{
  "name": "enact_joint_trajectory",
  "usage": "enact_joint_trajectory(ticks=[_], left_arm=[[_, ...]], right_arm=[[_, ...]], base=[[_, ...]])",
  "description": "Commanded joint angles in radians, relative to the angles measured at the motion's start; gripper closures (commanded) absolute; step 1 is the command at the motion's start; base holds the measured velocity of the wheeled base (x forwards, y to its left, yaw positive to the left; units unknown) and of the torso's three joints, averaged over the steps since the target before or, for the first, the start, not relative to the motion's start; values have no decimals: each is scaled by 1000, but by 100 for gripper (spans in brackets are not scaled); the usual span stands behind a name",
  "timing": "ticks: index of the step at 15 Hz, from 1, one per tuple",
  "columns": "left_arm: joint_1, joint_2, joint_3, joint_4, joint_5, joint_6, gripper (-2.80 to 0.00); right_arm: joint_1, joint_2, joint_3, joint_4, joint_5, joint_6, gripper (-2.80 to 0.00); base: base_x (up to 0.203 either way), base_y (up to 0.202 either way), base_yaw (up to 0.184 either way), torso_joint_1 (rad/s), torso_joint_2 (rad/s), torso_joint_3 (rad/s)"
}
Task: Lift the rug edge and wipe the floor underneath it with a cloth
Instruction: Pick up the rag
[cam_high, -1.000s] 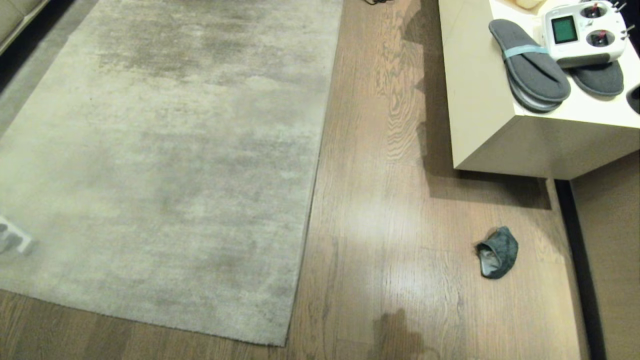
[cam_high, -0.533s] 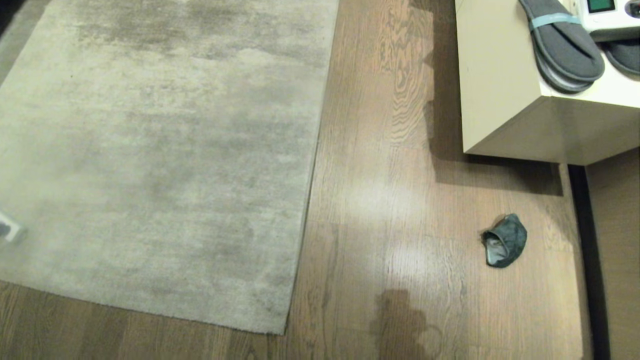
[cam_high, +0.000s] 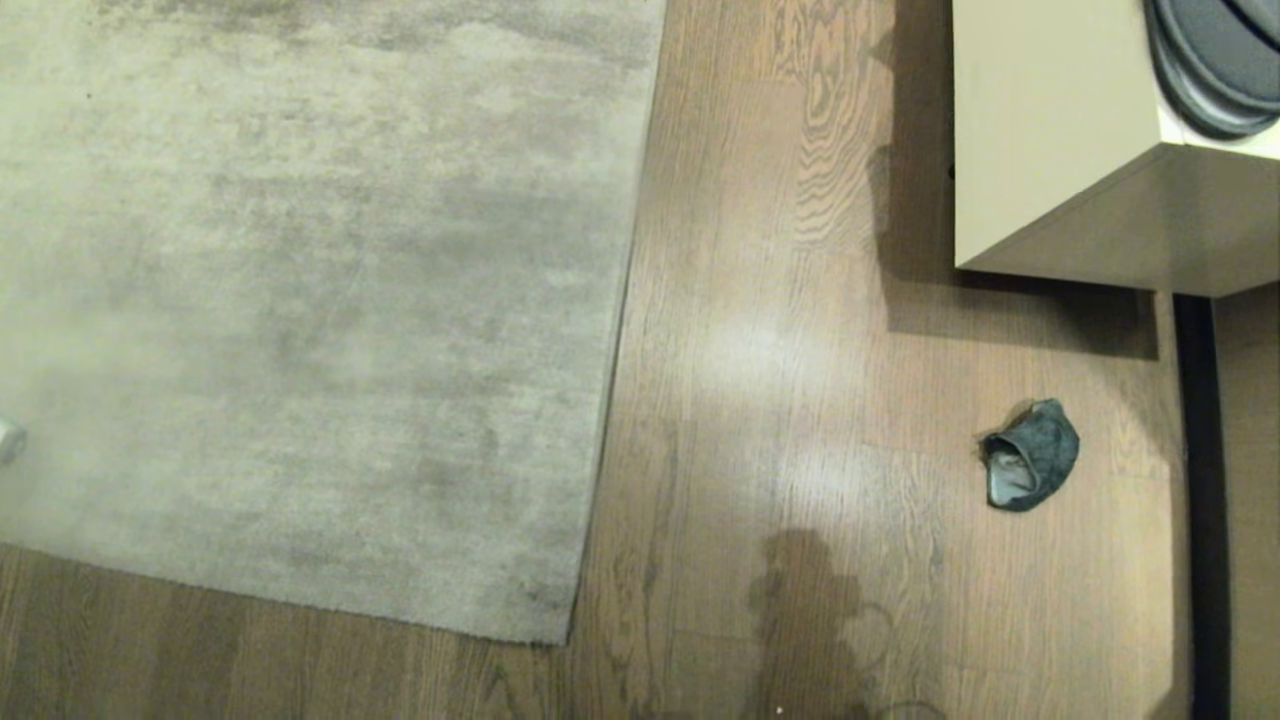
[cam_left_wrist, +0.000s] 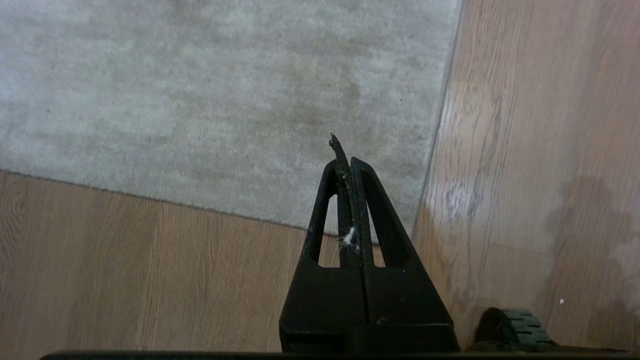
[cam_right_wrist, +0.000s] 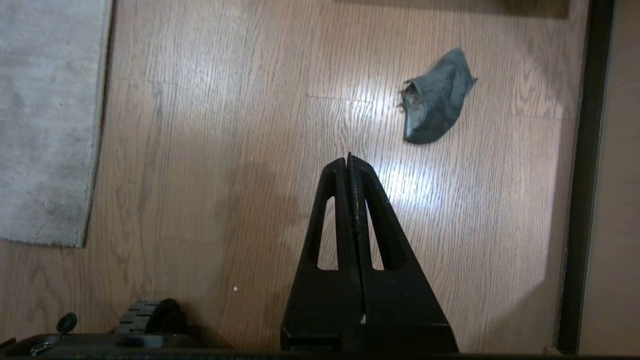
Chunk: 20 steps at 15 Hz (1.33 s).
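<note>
The pale grey-beige rug (cam_high: 300, 300) lies flat on the wood floor (cam_high: 780, 400), its near right corner (cam_high: 560, 635) low in the head view. A small dark grey-green cloth (cam_high: 1032, 455) lies crumpled on the floor to the right. My left gripper (cam_left_wrist: 345, 160) is shut and empty, hanging above the rug (cam_left_wrist: 225, 100) near that corner. My right gripper (cam_right_wrist: 349, 162) is shut and empty above bare floor (cam_right_wrist: 225, 150), with the cloth (cam_right_wrist: 436, 102) a short way ahead and to its right. Neither arm shows in the head view.
A cream cabinet (cam_high: 1050, 130) stands at the back right with grey slippers (cam_high: 1210, 60) on top. A dark strip (cam_high: 1195, 500) runs along the right beside a wall. A base wheel (cam_right_wrist: 150, 315) shows near the floor.
The whole head view has shifted as the camera tilted down: the rug's near corner, cloth and cabinet have slid up the picture, and the remote on the cabinet has left view. Nothing itself moved.
</note>
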Motion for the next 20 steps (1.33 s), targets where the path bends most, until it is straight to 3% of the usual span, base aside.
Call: enact_joint_trajectory(ticks=[1, 20], left_arm=[[0, 1, 0, 0, 0, 1, 0], [0, 1, 0, 0, 0, -1, 0]], right_arm=[[0, 0, 0, 0, -1, 0, 0], [0, 0, 0, 0, 0, 0, 0]], base=[[0, 0, 0, 0, 7, -190], [0, 0, 0, 2, 2, -198]])
